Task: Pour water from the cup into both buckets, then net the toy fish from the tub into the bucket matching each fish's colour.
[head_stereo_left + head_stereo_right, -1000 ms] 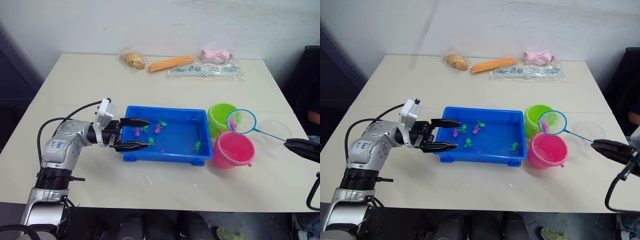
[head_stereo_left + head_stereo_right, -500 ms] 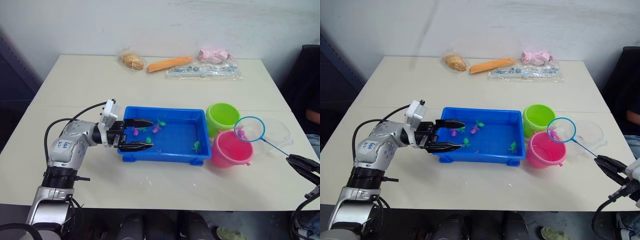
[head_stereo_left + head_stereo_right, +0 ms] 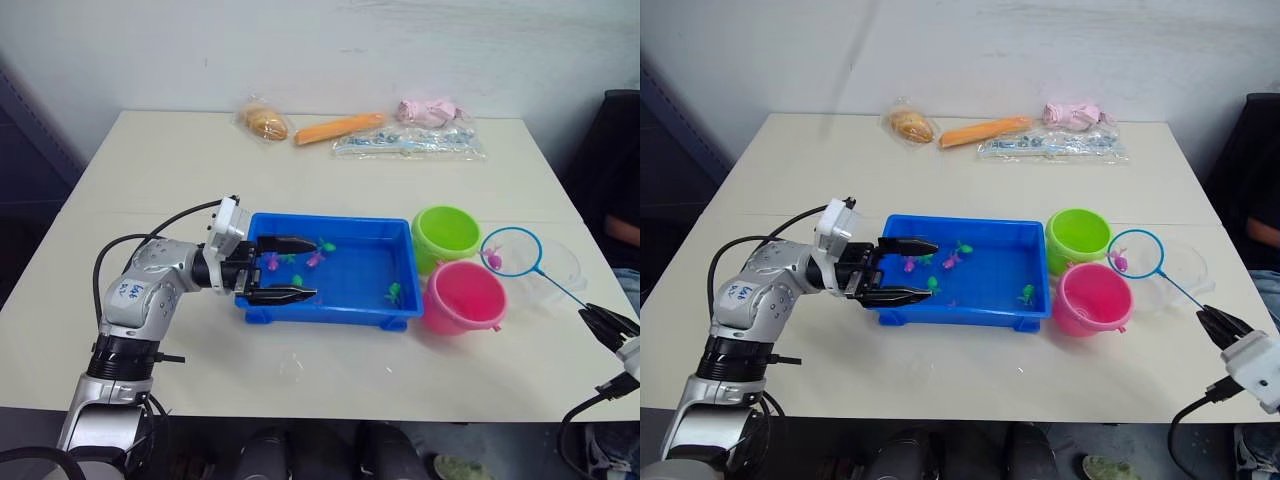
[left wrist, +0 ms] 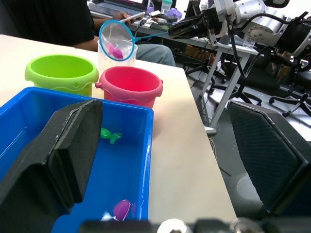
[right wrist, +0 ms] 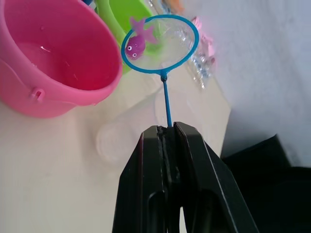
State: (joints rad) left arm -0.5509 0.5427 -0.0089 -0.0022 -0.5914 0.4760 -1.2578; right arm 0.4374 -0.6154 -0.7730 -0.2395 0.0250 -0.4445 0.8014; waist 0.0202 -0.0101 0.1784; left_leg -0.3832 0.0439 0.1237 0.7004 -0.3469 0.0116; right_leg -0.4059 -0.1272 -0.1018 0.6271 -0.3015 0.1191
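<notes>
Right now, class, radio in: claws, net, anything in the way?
Right claw shut on blue-rimmed round net; pink toy fish inside it. Left claw open at the bright blue plastic tub. Net beside pink plastic bucket, not over it. Nothing in the way.

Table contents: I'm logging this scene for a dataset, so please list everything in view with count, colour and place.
tub: one, blue, table centre.
toy fish: several in the tub, green and pink; one pink in the net.
buckets: two, lime green and pink, right of the tub.
net: one, blue rim, above the clear cup.
cup: one, clear, right of the buckets.
bagged items: several, far table edge.
person: partly seen at the right edge.
left hand: black fingers, open over the tub's left end.
right hand: black, shut on the net's handle.
</notes>
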